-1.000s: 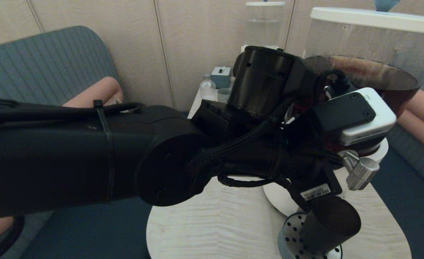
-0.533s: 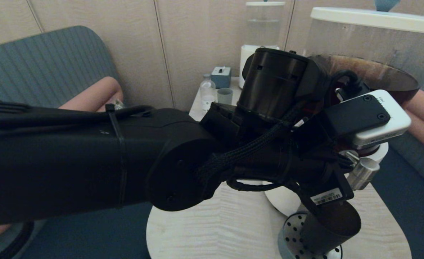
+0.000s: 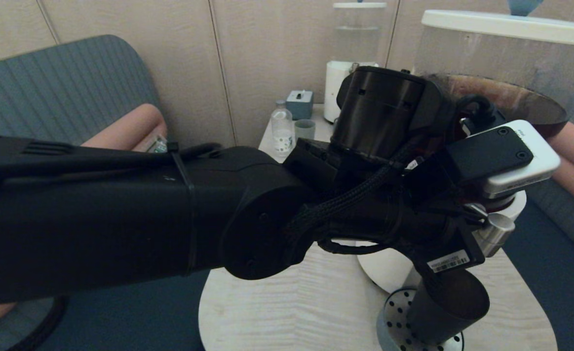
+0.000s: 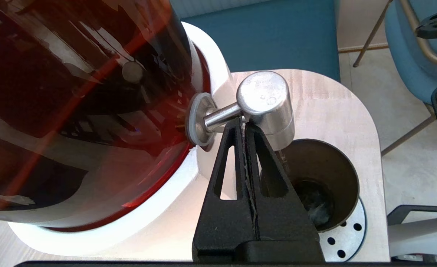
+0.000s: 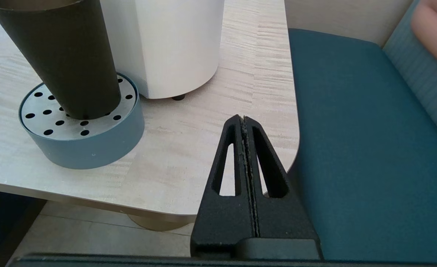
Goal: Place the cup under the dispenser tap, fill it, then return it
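Observation:
The black cup (image 3: 448,307) stands upright on a round perforated drip tray (image 3: 392,314), just below the steel dispenser tap (image 3: 495,233) of the big dispenser (image 3: 491,58) of dark brown liquid. In the left wrist view my left gripper (image 4: 242,124) is shut and empty, its tips against the underside of the tap (image 4: 266,98) where the stem meets the spout. The cup (image 4: 326,167) is beside the fingers, mouth open upward. My right gripper (image 5: 243,118) is shut and empty, low over the table's right edge, apart from the cup (image 5: 66,55).
My left arm fills the middle of the head view. At the table's back stand a smaller clear-liquid dispenser (image 3: 357,39), a small bottle (image 3: 282,129), a grey-blue cup (image 3: 305,129) and a blue box (image 3: 300,103). Teal seating (image 5: 352,148) borders the table on the right.
My left arm has shifted a little to the right and forward, bringing the wrist closer over the tap. The cup has stayed on the drip tray.

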Motion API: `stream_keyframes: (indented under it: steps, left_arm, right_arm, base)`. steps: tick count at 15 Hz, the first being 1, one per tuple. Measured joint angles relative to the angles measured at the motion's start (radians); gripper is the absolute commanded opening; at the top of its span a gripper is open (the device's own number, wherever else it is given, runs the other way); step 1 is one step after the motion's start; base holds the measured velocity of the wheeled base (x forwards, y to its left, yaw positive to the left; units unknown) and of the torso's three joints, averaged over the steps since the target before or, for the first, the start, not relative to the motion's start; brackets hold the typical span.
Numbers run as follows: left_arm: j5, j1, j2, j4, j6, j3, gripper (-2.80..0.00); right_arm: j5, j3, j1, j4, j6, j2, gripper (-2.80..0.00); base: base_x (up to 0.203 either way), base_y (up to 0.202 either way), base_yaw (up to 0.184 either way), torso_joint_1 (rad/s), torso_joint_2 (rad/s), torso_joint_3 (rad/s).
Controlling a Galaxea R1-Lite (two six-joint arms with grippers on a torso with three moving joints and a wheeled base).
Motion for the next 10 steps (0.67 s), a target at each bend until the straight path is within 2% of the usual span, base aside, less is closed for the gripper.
stream_keyframes:
  steps: [10]
  left_arm:
    - [0.002, 0.002, 0.031, -0.026, 0.003, -0.027, -2.8]
  right_arm:
    - [0.0, 0.0, 0.0, 0.0, 0.0, 0.0, -2.8]
  base:
    - [0.0, 0.0, 0.0, 0.0, 0.0, 0.0]
